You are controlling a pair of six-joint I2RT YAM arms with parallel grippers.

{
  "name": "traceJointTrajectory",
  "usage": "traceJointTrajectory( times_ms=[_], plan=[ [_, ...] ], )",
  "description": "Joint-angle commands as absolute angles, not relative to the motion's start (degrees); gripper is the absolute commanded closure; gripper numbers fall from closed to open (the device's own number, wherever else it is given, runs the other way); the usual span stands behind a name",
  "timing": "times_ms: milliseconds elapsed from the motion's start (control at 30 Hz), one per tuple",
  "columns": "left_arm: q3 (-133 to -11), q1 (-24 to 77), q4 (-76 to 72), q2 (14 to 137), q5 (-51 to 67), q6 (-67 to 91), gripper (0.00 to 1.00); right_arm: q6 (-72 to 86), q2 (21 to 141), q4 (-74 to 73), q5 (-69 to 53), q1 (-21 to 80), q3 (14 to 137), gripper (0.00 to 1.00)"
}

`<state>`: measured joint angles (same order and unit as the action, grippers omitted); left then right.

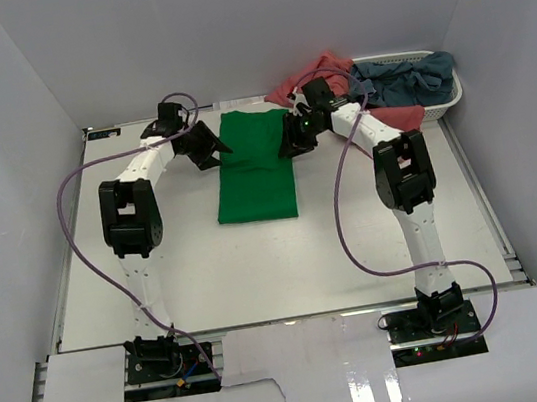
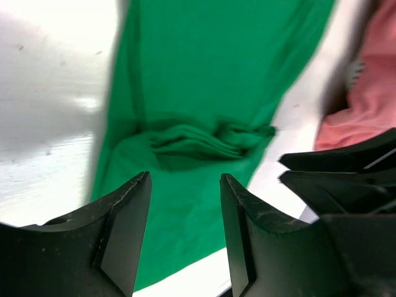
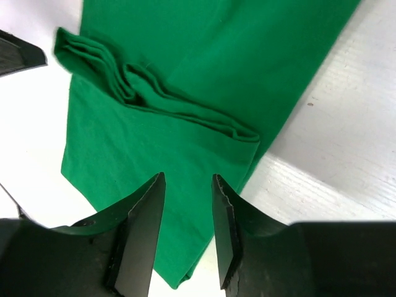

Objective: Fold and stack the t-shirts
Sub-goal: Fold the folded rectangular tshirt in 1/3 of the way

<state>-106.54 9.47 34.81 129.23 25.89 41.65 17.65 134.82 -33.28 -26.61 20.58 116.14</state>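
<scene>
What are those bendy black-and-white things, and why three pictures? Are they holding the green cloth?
They are two robot arms with pincer hands. One picture looks down from above; the other two come from cameras on each wrist, showing black fingers. On the white table lies a bright green cloth t-shirt, partly folded. A salmon-pink t-shirt and a grey-blue t-shirt drape over and beside a white slatted plastic basket. The left gripper and right gripper are open over the green shirt, holding nothing.
</scene>
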Motion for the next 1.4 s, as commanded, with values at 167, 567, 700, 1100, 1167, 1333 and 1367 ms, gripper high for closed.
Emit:
traceJointTrajectory(
  times_ms=[167, 567, 700, 1100, 1167, 1333, 1367],
  plan=[
    [-95.29, 9.23, 23.22, 110.58, 25.84, 41.23, 0.41, 19.68, 119.62, -16.53, -27.68, 20.21, 100.91, 0.53],
    [-69.97, 10.28, 7.22, 104.77, 44.38, 36.13, 0.79, 24.96, 120.32, -9.06, -38.49, 21.97, 88.34, 0.92],
    [-66.80, 10.46, 5.45, 106.34, 45.79, 35.07, 1.00, 26.54, 121.20, -6.33, -40.78, 22.59, 87.54, 0.92],
    [-67.85, 12.92, 4.13, 109.77, 46.85, 33.58, 1.00, 29.88, 129.19, -5.19, -45.61, 25.58, 95.71, 0.92],
    [-66.98, 13.09, 3.61, 110.21, 46.58, 33.40, 1.00, 30.41, 130.69, -3.43, -45.70, 25.84, 96.06, 0.92],
    [-65.83, 13.27, 4.39, 112.06, 44.83, 33.75, 1.00, 30.07, 134.29, -4.12, -44.48, 26.02, 98.69, 0.92],
    [-65.74, 13.36, 5.00, 112.76, 43.52, 33.84, 1.00, 29.80, 134.73, -5.52, -44.12, 26.02, 99.05, 0.92]
  ],
)
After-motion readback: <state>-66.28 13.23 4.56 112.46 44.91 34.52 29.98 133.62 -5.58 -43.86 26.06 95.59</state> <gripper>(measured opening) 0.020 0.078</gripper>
